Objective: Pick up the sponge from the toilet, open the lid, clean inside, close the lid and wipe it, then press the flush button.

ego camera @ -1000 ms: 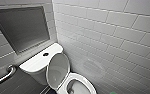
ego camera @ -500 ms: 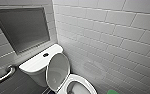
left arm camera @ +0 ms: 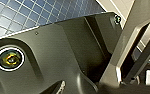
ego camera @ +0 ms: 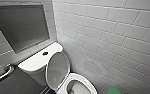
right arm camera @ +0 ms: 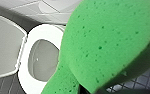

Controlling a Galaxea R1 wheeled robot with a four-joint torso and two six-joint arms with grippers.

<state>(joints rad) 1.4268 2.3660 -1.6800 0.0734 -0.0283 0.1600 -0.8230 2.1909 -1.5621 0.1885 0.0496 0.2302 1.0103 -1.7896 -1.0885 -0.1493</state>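
Room: pale grey tiled walls (ego camera: 111, 32), dark blue tiled floor (left arm camera: 28, 13).
Toilet: white glossy ceramic toilet (ego camera: 36, 63), lid (ego camera: 57, 68) raised.
Sponge: bright green soft sponge (right arm camera: 108, 42), pinched by right end effector (right arm camera: 89, 88), beside the bowl.
Left end effector (left arm camera: 58, 87): grip cannot be told.

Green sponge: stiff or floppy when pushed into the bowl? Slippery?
The bright green porous sponge looks pitted and foamy, so probably light and compressible. Its curved outline suggests it flexes when pushed. Matte surface: likely grippy, not slippery.

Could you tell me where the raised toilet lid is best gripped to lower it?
Probably its free upper rim, approached from the bowl side: the lid stands raised, leaning back toward the tank, hinged low behind the seat, so the top edge is exposed and farthest from the hinge.
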